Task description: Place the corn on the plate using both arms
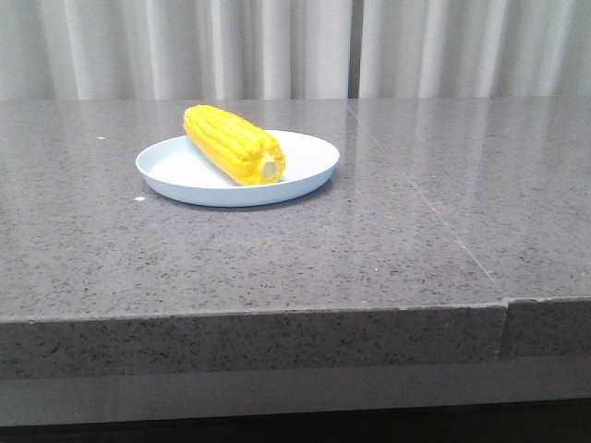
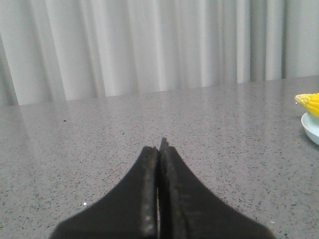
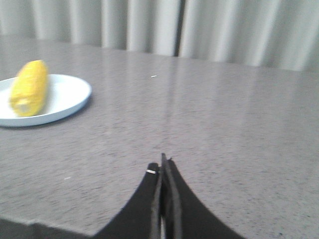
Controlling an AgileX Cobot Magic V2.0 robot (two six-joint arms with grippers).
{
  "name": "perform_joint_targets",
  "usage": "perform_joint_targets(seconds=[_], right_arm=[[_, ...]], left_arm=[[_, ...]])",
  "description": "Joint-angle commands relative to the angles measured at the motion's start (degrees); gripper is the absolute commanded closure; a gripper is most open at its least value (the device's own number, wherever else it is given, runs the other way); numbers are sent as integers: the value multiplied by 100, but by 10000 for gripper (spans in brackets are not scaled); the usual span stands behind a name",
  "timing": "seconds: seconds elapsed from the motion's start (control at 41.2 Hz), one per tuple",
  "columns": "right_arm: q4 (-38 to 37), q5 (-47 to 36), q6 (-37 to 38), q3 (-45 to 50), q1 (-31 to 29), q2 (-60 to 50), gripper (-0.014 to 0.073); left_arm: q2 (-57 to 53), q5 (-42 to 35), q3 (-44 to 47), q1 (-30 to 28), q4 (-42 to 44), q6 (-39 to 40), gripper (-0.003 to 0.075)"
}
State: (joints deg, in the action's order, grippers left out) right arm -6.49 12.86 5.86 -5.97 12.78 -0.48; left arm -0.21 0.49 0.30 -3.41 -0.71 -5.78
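The yellow corn (image 1: 233, 144) lies on the pale blue-white plate (image 1: 309, 166) at the back left of the grey stone table, its pale stub end toward the front. In the right wrist view the corn (image 3: 29, 87) rests on the plate (image 3: 65, 97), well away from my right gripper (image 3: 162, 162), which is shut and empty. In the left wrist view only a tip of the corn (image 2: 310, 102) and the plate's edge (image 2: 310, 128) show at the frame edge. My left gripper (image 2: 160, 147) is shut and empty over bare table. Neither arm shows in the front view.
The grey speckled table (image 1: 388, 240) ends in a front edge close to the camera, with a seam running back across its right part. Pale curtains (image 1: 295, 46) hang behind the table. A small white speck (image 1: 139, 198) lies left of the plate.
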Motion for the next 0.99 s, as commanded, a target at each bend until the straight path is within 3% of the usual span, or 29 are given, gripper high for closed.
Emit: perform_joint_targets(seconds=[0.0, 0.073, 0.315, 0.97], right_arm=[[104, -1561, -49, 386, -441, -63, 713], [303, -2024, -49, 684, -675, -81, 713], [755, -1858, -48, 655, -887, -81, 713], [757, -1859, -48, 655, -880, -81, 713]], left_arm=[[-114, -470, 11, -10, -40, 60, 740], [-114, -470, 11, -10, -40, 60, 740], [-114, -470, 11, -10, -40, 60, 740], [-114, -470, 11, -10, -40, 60, 741]])
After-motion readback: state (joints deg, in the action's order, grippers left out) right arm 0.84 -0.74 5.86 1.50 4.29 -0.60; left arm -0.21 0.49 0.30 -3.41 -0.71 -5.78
